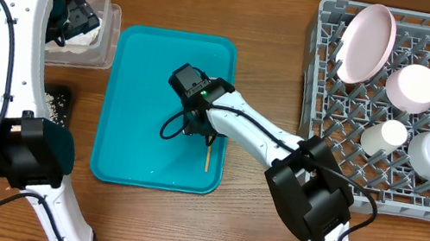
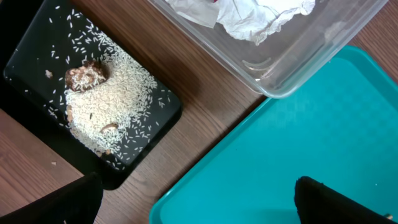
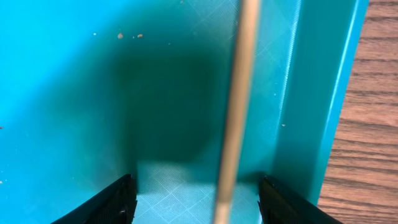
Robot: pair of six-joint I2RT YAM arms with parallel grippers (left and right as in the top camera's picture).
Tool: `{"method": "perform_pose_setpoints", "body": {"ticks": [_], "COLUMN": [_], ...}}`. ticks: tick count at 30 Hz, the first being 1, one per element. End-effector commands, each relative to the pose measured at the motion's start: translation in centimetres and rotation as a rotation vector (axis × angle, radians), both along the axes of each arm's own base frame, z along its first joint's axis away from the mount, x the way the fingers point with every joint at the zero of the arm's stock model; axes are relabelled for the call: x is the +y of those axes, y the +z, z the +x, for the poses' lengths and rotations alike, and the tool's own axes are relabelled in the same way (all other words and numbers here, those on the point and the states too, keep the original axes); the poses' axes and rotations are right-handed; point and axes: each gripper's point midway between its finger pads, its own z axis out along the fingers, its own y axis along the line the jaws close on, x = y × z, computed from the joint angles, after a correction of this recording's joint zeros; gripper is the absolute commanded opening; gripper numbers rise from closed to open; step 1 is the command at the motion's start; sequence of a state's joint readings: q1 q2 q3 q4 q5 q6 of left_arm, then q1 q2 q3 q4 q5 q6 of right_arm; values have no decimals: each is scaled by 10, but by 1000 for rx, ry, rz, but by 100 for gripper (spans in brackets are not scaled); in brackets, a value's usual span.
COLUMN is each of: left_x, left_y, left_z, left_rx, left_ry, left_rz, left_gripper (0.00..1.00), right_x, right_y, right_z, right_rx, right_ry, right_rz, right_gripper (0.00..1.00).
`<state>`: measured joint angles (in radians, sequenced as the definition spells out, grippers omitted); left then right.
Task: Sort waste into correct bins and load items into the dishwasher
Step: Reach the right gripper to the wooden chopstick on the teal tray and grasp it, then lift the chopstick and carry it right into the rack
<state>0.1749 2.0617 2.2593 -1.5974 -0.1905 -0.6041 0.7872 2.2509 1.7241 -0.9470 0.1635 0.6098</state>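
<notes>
Right gripper (image 3: 198, 199): jaws apart, straddling wooden stick (image 3: 237, 93), no contact.
Position: stick flat on teal tray (image 3: 74, 112), right of frame centre.
Left gripper (image 2: 196, 196): spread wide, empty.

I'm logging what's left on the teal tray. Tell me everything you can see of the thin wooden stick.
The stick is thin, straight and pale tan, wood or bamboo by its look. It lies flat on the teal tray, close beside one raised rim and roughly parallel to it. The right hand is above it, with open fingers on either side, not touching it.
</notes>
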Motion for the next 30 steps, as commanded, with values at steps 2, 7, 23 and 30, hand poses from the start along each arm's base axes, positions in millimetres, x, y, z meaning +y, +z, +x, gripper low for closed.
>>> {"method": "perform_pose_setpoints", "body": {"ticks": [2,7,23,30], "left_x": [0,0,0,0], "left_y": [4,4,4,4], "left_z": [0,0,0,0], "left_rx": [-14,-14,-14,-14], "left_ry": [9,9,9,9], "left_rz": [-4,-4,-4,-4], "left_gripper": [100,100,100,100], "right_x": [-8,-6,-33,-102], "right_y": [-23,-25,114,235], "right_z": [-5,-8,63,122], "right_rx": [33,32,-129,-346], "right_ry": [-18,-40,-99,-102], "right_rz": [-53,-52,37,183], "right_gripper": [57,21,4,4]}}
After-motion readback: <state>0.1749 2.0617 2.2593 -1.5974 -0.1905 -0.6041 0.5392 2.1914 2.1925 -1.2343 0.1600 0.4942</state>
